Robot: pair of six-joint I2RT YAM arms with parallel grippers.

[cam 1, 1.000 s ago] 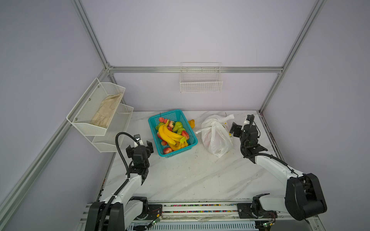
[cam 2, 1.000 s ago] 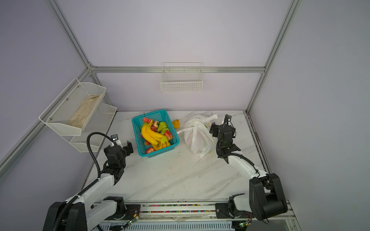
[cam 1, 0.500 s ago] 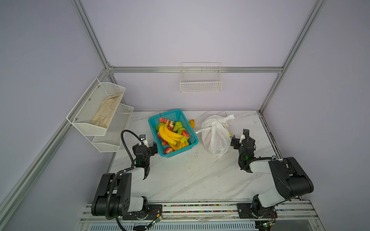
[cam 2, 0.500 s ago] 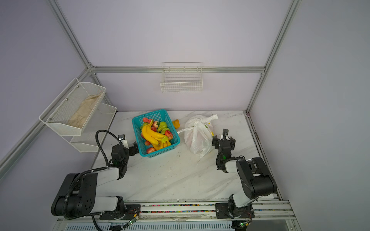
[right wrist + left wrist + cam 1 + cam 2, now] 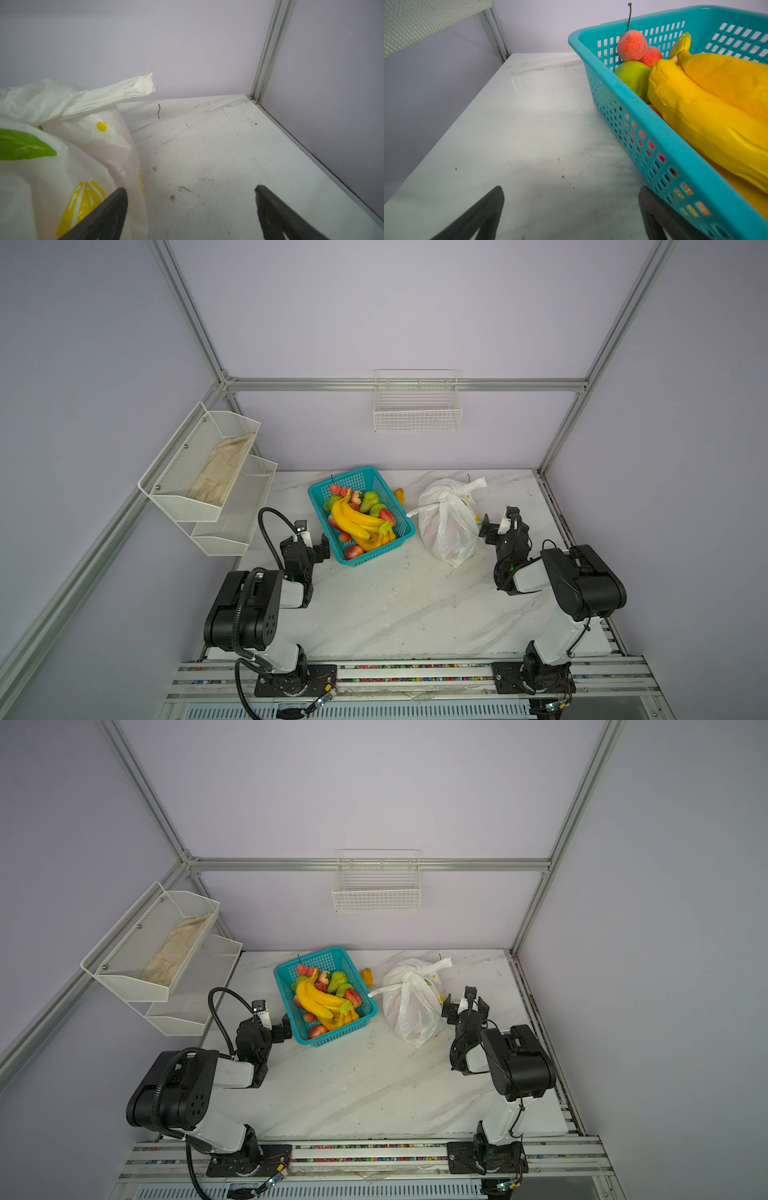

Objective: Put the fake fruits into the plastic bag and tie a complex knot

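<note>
- We see the left gripper (image 5: 316, 540) at centre left in both top views, low over the marble table (image 5: 395, 605), jaws spread wide and holding nothing.
- In the left wrist view its dark fingertips (image 5: 497, 193) sit at the bottom edge. One lies just beside the near corner of the teal basket (image 5: 643, 128); we cannot tell whether it touches.
- The right gripper (image 5: 498, 522) is at centre right, also spread wide and empty, just beside the right edge of the plastic bag (image 5: 446, 526).
- In the right wrist view one finger (image 5: 116, 207) overlaps the bag's printed side at the lower left of the frame; contact is unclear.
- The bag stands on the table right of the basket, in the middle of both top views.
- Its neck is bunched into a knot (image 5: 441, 495), with one handle strip poking to the upper right and another to the left.
- We cannot make out what the bag holds.
- Most of the fake fruits (image 5: 361, 518) lie in the basket: yellow bananas (image 5: 357, 522) across the middle, green pears (image 5: 369, 501) and red pieces around them.
- One orange fruit (image 5: 399, 494) lies on the table between the basket and the bag.
- At the upper left, a white mesh shelf (image 5: 183, 506) on the wall holds a beige cloth (image 5: 220, 468).
</note>
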